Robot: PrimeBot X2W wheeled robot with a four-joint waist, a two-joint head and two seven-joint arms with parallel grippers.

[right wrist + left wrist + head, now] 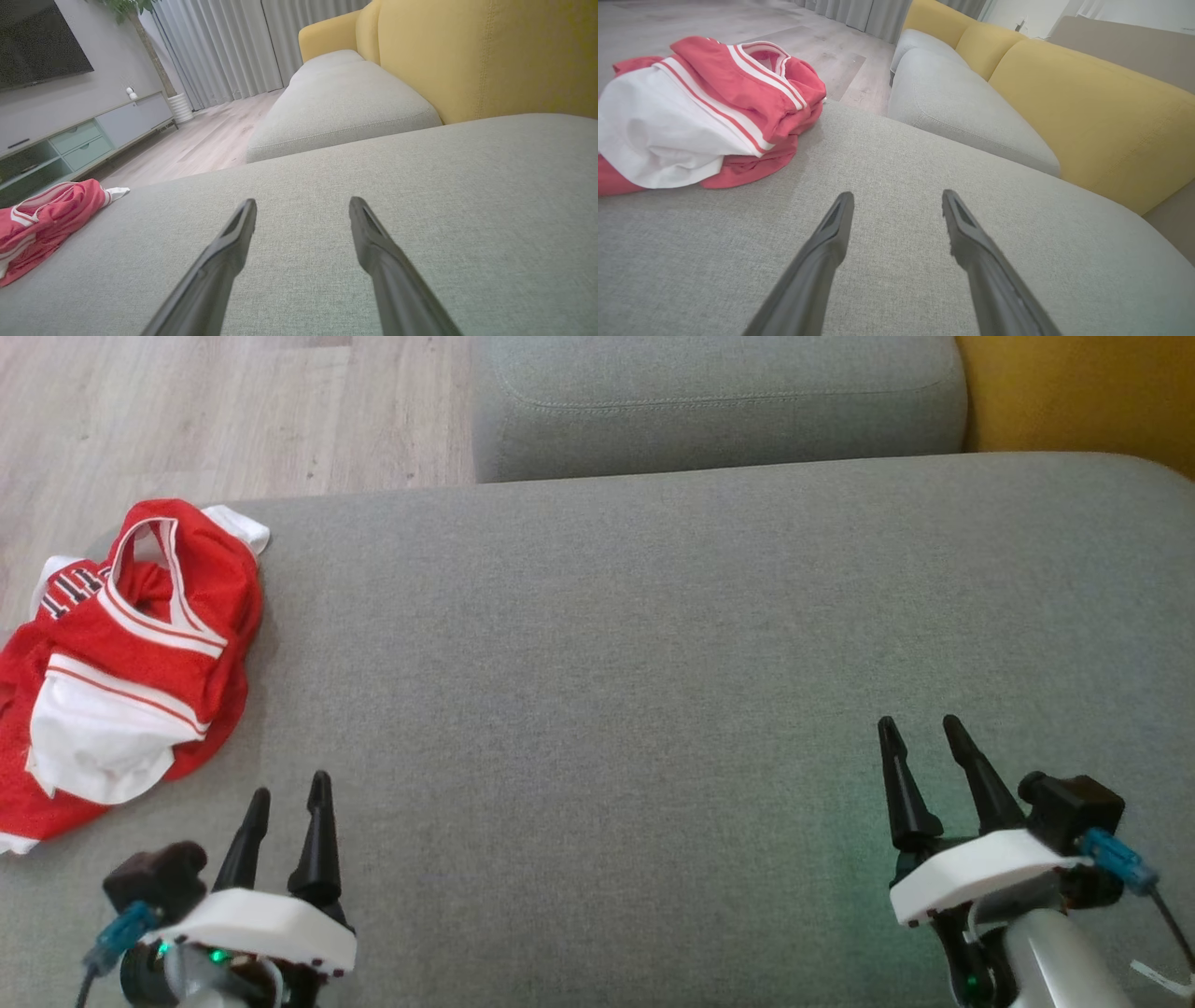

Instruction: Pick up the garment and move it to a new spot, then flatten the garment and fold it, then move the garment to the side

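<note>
The garment (131,663) is a red and white jersey, crumpled in a heap at the far left edge of the grey sofa cushion (607,663). It also lies at the upper left of the left wrist view as the garment (705,112), and low at the left of the right wrist view as the garment (42,224). My left gripper (289,789) hovers open just below and right of the heap, apart from it, nothing between its fingers. Far to the right, my right gripper (920,723) is open and empty over bare cushion.
A second grey cushion (719,401) lies beyond the big one, with the yellow sofa back (1083,392) at the upper right. Wooden floor (215,411) drops off past the cushion's far left edge. A TV cabinet (88,135) stands across the room.
</note>
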